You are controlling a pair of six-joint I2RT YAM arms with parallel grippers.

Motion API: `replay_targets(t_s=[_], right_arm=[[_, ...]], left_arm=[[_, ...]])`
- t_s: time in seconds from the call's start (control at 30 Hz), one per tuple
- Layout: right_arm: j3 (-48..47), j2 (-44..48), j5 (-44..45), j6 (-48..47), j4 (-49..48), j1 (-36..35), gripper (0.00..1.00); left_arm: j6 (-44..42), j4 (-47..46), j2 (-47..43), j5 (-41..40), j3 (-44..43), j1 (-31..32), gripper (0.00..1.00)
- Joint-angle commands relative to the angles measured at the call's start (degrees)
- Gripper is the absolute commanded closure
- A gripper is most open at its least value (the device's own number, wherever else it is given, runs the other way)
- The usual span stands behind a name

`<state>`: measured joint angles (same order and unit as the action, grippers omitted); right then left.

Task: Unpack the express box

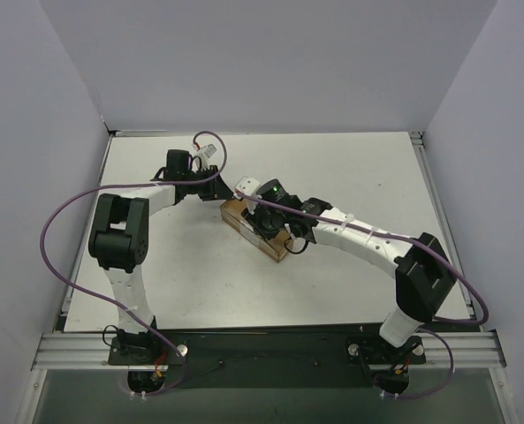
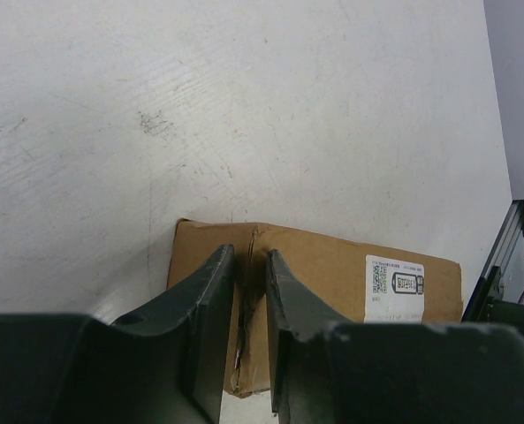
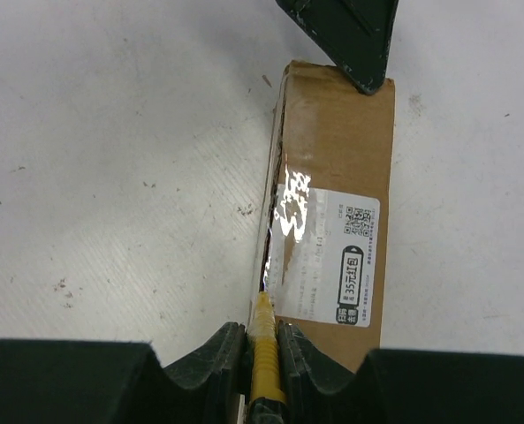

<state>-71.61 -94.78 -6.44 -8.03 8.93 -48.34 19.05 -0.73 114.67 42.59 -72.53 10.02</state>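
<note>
Roughly mid-frame in the top view, the express box (image 1: pixel 236 213) lies flat on the white tabletop (image 1: pixel 332 168), label facing up. Over its upper-left end the left pincer (image 2: pixel 248 258) stands with fingers narrowly parted, tips at the cardboard. At the lower-right end the right pincer (image 3: pixel 262 329) is clamped on a yellow utility knife (image 3: pixel 266 362), whose tip meets the taped seam along the box's edge
</note>
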Motion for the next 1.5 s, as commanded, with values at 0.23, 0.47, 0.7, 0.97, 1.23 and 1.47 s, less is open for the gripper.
replay_targets(t_s=[0.23,0.47,0.7,0.97,1.23,1.47], right_arm=[[5.43,7.24,0.29,-0.67,5.92,1.49,1.00],[7.98,10.32,-0.15,-0.58,8.20,2.19,1.00],[10.26,13.13,-2.61,-1.72,10.58,4.65,1.00],[11.67,16.03,-3.23,-2.42,13.91,5.71,1.00],[3.26,15.51,-5.16,-2.69,12.34,10.54,1.00],[-6.35,13.22,-0.36,-2.34,14.18,12.04,1.00]], left_arm=[[-4.72,5.13,4.42,-7.69,0.02,0.79,0.72],[-5.25,5.39,4.60,-7.96,-0.50,0.88,0.72],[-6.83,5.83,4.77,-8.14,-0.59,1.14,0.72],[-7.09,6.44,5.30,-8.48,-1.56,1.32,0.72],[-1.40,1.64,2.50,3.53,-2.79,1.49,0.63],[11.45,-11.05,-4.01,15.24,-3.23,0.01,0.56]])
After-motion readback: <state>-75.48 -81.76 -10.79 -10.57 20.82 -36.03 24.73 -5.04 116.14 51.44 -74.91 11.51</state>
